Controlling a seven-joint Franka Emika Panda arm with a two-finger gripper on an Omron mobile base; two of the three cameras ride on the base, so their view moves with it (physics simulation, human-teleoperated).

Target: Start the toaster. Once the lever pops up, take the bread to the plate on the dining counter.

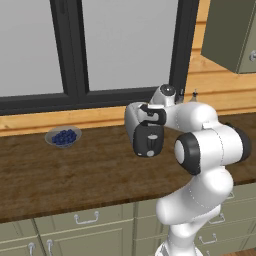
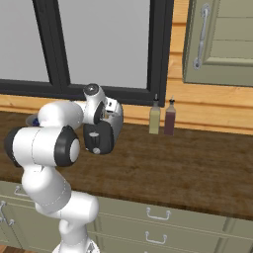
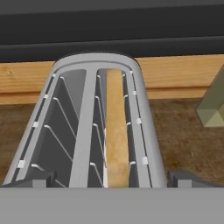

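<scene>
- Right under the hand, the two dark finger tips (image 3: 30, 181) stand wide apart, one at each lower corner of the hand view, pinching nothing.
- The two-finger gripper (image 3: 109, 181) hovers directly above the small rounded silver-grey metal toaster (image 3: 94, 127), looking along its two top slots.
- Between the tips, the pale tan slice of bread (image 3: 116, 131) stands on edge in the slot on the right in the hand view; the other slot shows bare wire guides.
- From the base views, the toaster's black end panel (image 1: 148, 141) faces the cameras, below the hand.
- The toaster stands on the dark brown wood-grain counter with cabinet drawers (image 1: 60, 175).
- Farther off to the hand's left, a grey glass bowl of blueberries (image 1: 63, 136).
- Off to its right, by the wooden wall, two slim bottles (image 2: 162, 117).
</scene>
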